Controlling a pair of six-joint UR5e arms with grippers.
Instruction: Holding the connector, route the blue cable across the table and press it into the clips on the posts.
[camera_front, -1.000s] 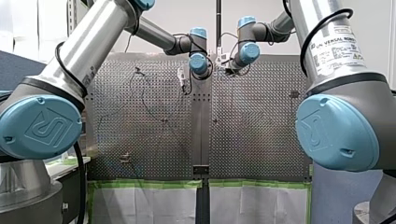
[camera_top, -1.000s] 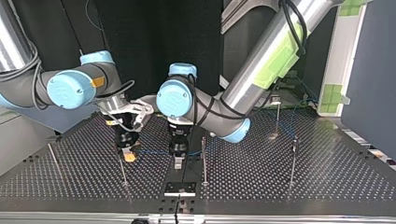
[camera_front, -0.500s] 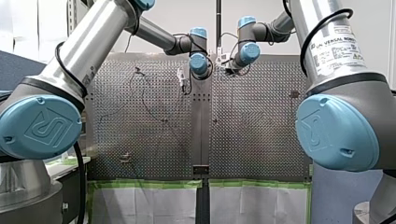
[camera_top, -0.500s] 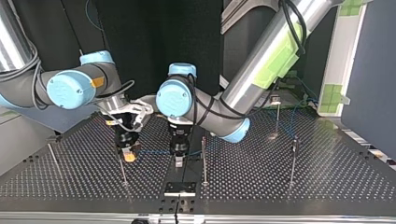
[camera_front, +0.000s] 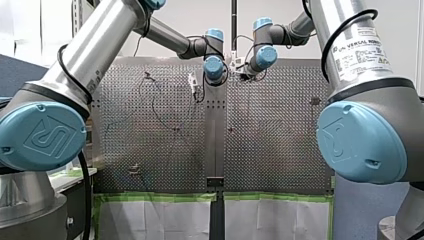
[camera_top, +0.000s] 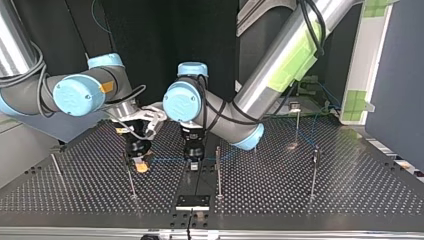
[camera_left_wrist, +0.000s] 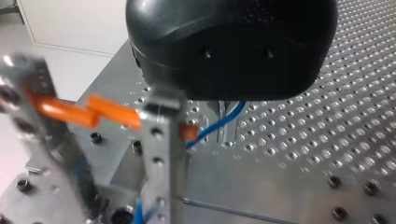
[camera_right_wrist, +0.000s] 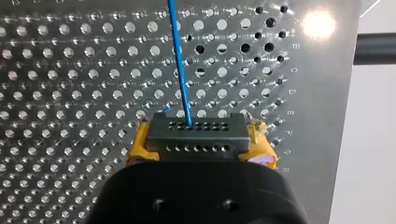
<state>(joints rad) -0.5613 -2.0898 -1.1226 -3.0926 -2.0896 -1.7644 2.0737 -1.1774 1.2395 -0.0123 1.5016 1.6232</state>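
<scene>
While my right gripper (camera_right_wrist: 201, 145) clamps the connector (camera_right_wrist: 196, 133), blue cable (camera_right_wrist: 180, 60) passes my left gripper (camera_left_wrist: 223, 119), grip unclear.

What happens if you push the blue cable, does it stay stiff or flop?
Probably flops: the blue cable is thin and curves under my left gripper. It runs straight from the connector in my right gripper, likely only because it is pulled tight. It also looks light.
</scene>
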